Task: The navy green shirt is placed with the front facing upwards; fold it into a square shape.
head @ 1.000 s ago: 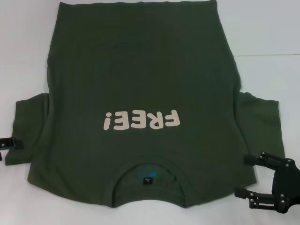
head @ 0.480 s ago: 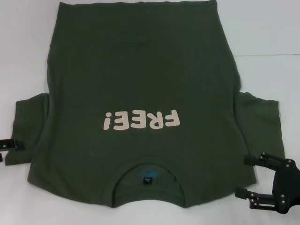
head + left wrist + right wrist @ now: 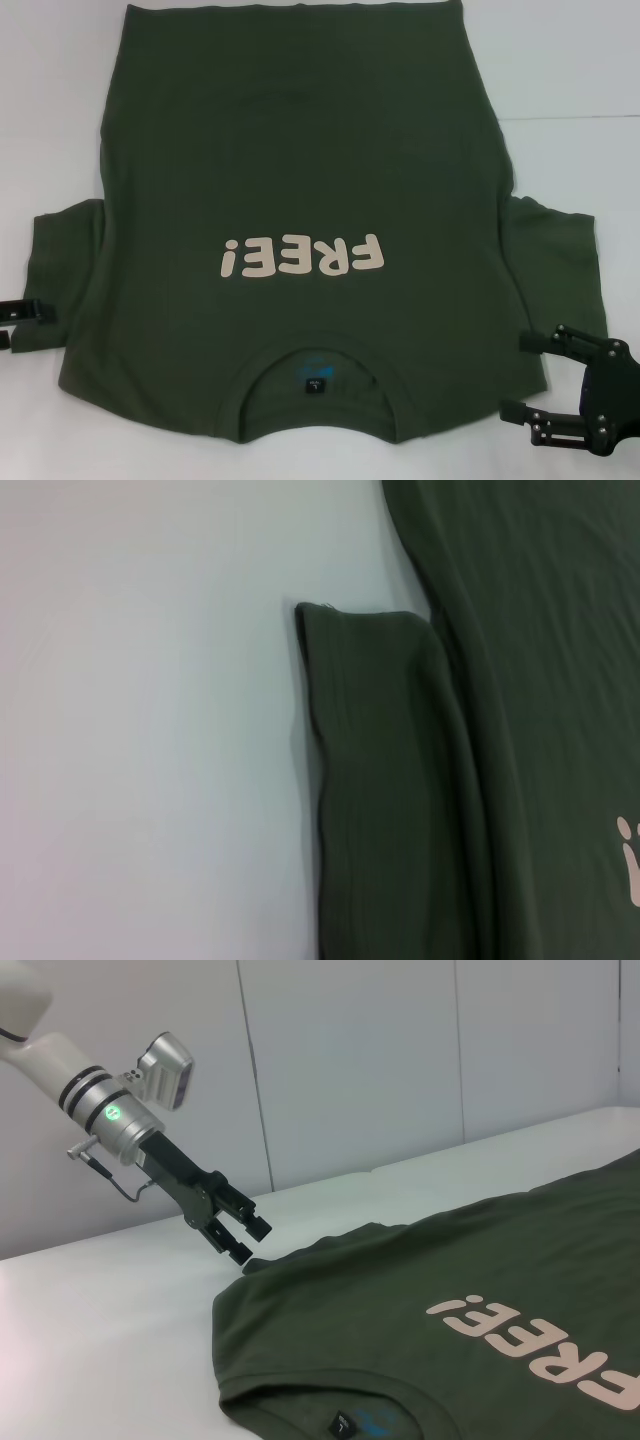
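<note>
The navy green shirt [image 3: 300, 170] lies flat on the white table, front up, with cream "FREE!" lettering [image 3: 303, 257] and the collar [image 3: 318, 385] nearest me. My left gripper [image 3: 20, 325] is open at the outer edge of the left sleeve [image 3: 60, 280]. From the right wrist view, the left gripper [image 3: 250, 1240] has its fingertips just at the sleeve's corner [image 3: 262, 1260]. The left wrist view shows that sleeve [image 3: 390, 780] beside the shirt body [image 3: 540, 680]. My right gripper [image 3: 512, 377] is open beside the shirt's shoulder edge, below the right sleeve [image 3: 555, 260].
White tabletop [image 3: 50, 120] surrounds the shirt on both sides. A pale panelled wall [image 3: 350, 1070] stands behind the table on the left arm's side. The shirt's hem [image 3: 290, 8] reaches the far end of the head view.
The left gripper has come down slightly. The right gripper and the shirt are practically unchanged.
</note>
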